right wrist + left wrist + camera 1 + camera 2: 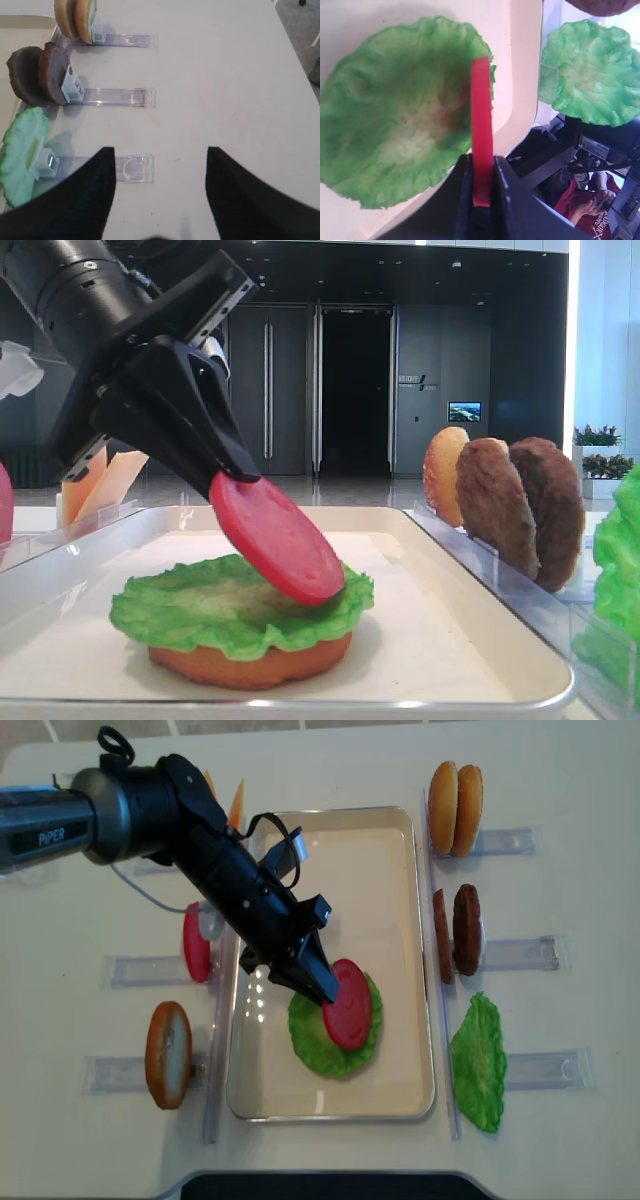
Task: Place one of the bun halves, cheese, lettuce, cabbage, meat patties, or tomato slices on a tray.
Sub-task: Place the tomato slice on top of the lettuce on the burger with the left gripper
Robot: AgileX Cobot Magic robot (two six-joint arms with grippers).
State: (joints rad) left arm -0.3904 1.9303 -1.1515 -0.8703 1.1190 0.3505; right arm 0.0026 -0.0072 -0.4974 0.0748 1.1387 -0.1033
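While the left gripper [322, 992] pinches a tomato slice [351, 1003] by its edge, the slice tilts over lettuce [318, 1045] on a bun half [250, 662]. Both lie on the tray [385, 880] — set on a pale table [560, 780].

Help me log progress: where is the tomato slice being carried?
Overhead, the tomato slice is pinched in the left pincer, tilted over the lettuce on the tray.

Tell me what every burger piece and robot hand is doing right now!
left hand: shut on tomato slice
tomato slice: tilted, lower edge touching lettuce
lettuce: flat on bun half
bun half: flat on tray
tray: on table
right hand: open, holding nothing
meat patties: upright in rack
spare lettuce: in rack by tray
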